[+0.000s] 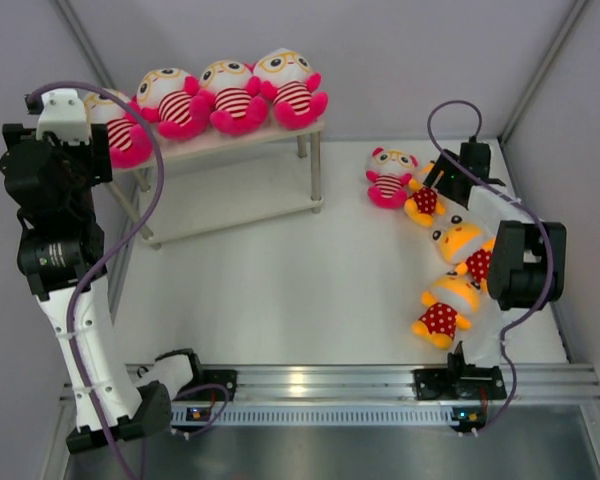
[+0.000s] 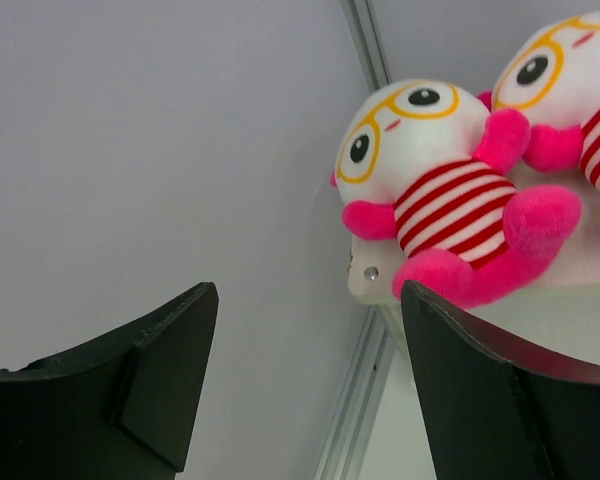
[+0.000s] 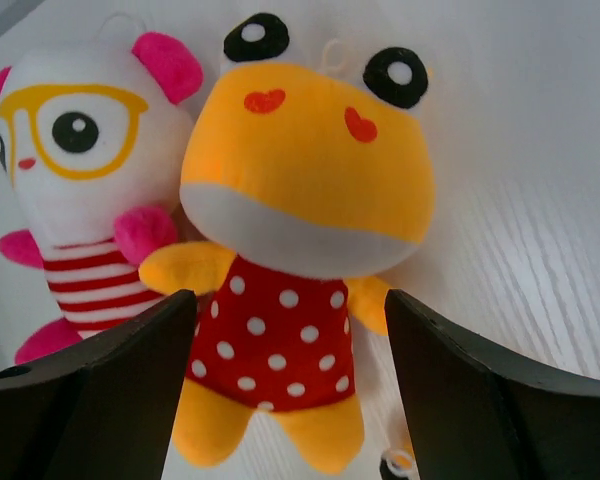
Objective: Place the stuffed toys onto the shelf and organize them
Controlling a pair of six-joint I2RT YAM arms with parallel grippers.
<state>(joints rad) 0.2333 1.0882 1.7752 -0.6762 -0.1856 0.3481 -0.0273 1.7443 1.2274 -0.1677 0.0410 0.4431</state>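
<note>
The shelf (image 1: 242, 203) stands at the back left. Several striped stuffed toys (image 1: 232, 97) sit in a row on its top board, the leftmost (image 1: 126, 137) partly hidden behind my left arm. My left gripper (image 2: 308, 295) is open and empty, just left of and below that end toy (image 2: 442, 192), which rests at the board's corner (image 2: 365, 275). Another striped toy (image 1: 388, 175) lies on the table at the right, beside three orange polka-dot toys (image 1: 442, 308). My right gripper (image 3: 290, 300) hangs open over the farthest orange toy (image 3: 300, 200), fingers on either side of its body, not touching it.
The shelf's lower board (image 1: 220, 215) holds nothing. Grey walls enclose the table at the left, back and right. A metal rail (image 1: 310, 380) with both arm bases runs along the near edge. The right arm (image 1: 525, 262) reaches over the row of orange toys.
</note>
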